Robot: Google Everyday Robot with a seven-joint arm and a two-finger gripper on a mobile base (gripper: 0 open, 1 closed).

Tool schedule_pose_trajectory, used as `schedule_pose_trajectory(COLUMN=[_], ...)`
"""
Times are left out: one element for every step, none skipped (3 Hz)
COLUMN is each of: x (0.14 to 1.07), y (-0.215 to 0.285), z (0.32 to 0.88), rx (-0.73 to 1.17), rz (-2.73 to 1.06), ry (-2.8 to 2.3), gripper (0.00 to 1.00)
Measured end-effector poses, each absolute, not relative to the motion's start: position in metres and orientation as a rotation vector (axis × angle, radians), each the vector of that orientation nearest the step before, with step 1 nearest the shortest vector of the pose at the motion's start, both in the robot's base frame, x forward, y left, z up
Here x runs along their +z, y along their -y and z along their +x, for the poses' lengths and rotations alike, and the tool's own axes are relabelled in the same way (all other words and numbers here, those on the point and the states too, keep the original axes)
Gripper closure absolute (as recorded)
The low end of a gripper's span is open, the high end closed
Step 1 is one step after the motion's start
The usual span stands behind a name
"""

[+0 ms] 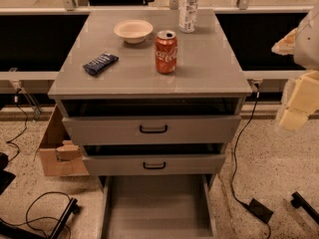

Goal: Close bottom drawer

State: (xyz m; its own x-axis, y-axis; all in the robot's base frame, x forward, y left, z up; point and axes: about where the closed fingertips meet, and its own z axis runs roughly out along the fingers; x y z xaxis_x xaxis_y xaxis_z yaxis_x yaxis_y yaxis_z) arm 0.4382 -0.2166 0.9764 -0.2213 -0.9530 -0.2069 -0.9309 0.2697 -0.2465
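Your end effector [295,114] sits at the right edge, partly cut off; you cannot tell whether it is open or closed. The bottom drawer [157,208], lowest of three, is pulled out at lower centre, its front cropped. The bench [209,68] holds one can [166,52], one bowl [133,31] and one bottle [189,9].

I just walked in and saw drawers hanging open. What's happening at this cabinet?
A robot has the job of closing the grey bottom drawer, which is pulled far out, its plain interior bare. The cream-coloured gripper hangs to the right of the grey cabinet, touching nothing. The two grey drawers above also stand slightly open. A red soda can, white bowl, dark blue packet and clear bottle sit on top.
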Motion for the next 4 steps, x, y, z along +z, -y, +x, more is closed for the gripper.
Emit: schedule_pose_trajectory(x=[0.976, 0.982, 0.97, 0.932], y=[0.217, 0.216, 0.221, 0.231], z=[0.438, 0.437, 0.422, 0.401], rx=[-0.099, -0.143, -0.258, -0.349], rz=[-1.724, -1.729, -1.733, -1.717], ry=[-2.231, -2.233, -2.245, -2.276], gripper=[0.0, 0.0, 0.0, 0.0])
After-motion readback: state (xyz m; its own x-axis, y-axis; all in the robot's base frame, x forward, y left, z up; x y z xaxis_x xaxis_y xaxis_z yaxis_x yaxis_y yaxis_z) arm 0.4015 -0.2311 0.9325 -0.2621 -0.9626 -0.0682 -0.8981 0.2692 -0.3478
